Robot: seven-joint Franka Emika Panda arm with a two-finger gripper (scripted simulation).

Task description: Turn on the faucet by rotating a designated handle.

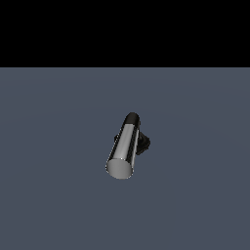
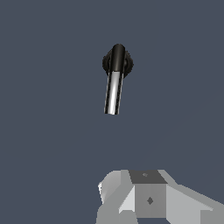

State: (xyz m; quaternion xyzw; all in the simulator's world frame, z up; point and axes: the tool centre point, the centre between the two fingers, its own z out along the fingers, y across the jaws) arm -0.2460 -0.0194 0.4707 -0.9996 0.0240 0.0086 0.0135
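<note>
- in the exterior view, faucet (image 1: 141,141) at frame centre on the flat grey table (image 1: 49,195), black base half hidden behind the chrome handle (image 1: 123,146).
- handle slanting from a black elbow end at upper centre down to a flat grey end face at lower centre-left; no gripper anywhere in that view.
- in the wrist view, faucet (image 2: 117,63) in the upper centre, handle (image 2: 113,92) running downward from the round black base, free end lowest.
- gripper (image 2: 148,199) only a white and grey block at the bottom edge of the wrist view, well apart from the handle; fingertips out of frame, so open or closed: cannot tell.
- step in hand, by judgement: the approach, with no contact yet.
- best done by closing in on the free chrome end rather than the elbow, for the longest lever about the base.
- worth meeting the bar from one side, square to its length, then sweeping in an arc around the base instead of a straight shove.
- risk: smooth round chrome, so a glancing touch likely to slide off; low, steady contact near the end face advisable.
</note>
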